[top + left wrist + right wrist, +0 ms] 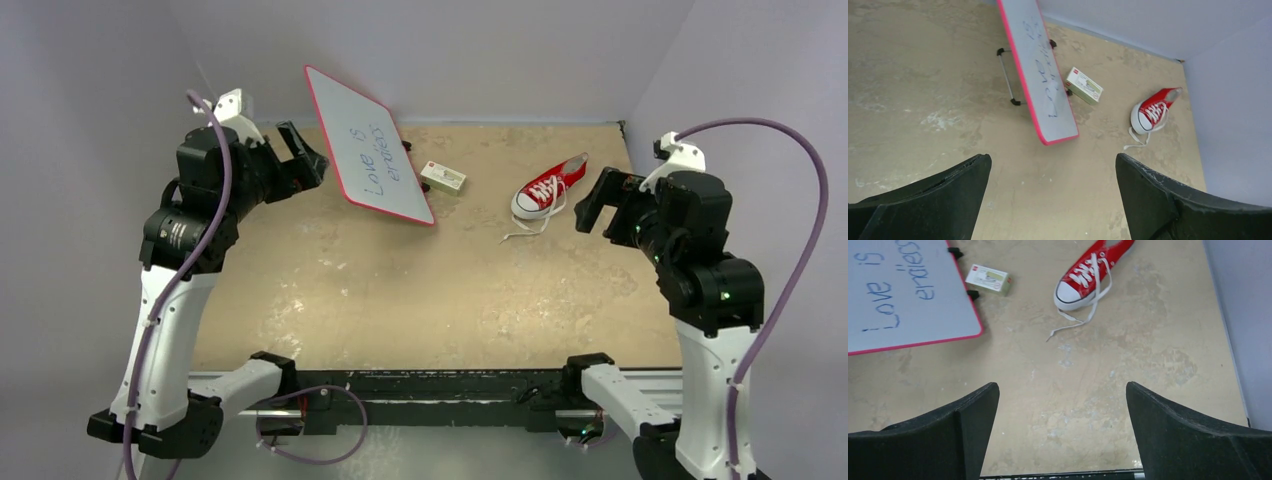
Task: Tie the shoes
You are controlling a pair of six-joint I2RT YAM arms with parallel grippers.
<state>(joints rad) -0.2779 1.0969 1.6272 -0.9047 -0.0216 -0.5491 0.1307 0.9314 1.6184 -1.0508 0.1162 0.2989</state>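
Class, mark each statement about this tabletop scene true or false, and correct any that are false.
1. The white laces on the red sneaker are untied. True.
2. The right gripper is shut on a lace. False: it is open, holds nothing, and is apart from the sneaker.
3. The small white box lies between the whiteboard and the sneaker. True.
4. The whiteboard lies flat. False: it stands tilted on its wire stand.
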